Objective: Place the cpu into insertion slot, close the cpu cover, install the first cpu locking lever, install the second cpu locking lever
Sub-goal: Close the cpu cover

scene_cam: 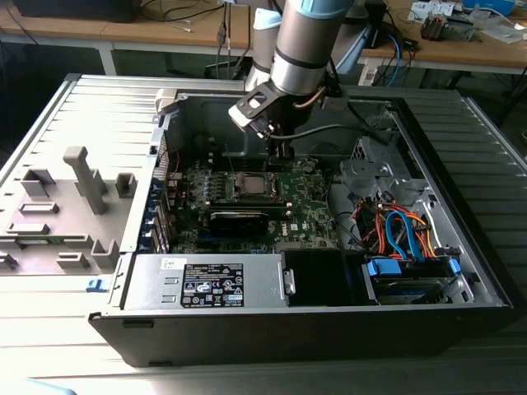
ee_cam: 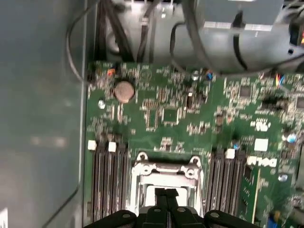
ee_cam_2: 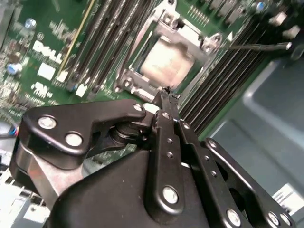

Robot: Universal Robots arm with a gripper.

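Cpu (scene_cam: 250,188) sits on the green board (scene_cam: 309,206) inside an open case (scene_cam: 247,333) on a ribbed grey table (scene_cam: 49,346); wooden benches (scene_cam: 123,37) stand behind. Second wrist view: cover (ee_cam_2: 209,45) frames it in the slot (ee_cam_2: 126,84), gripper (ee_cam_2: 165,92) clenched empty beside. First wrist view: fingertips (ee_cam: 162,192) at the cover's edge.

- cpu (ee_cam_2: 166,64): dull silver square, seated flat in the insertion slot (ee_cam_2: 124,84) (set in the green board (ee_cam_2: 42,28)).
- cpu cover (ee_cam: 164,170): silvery frame, lying flat around it.
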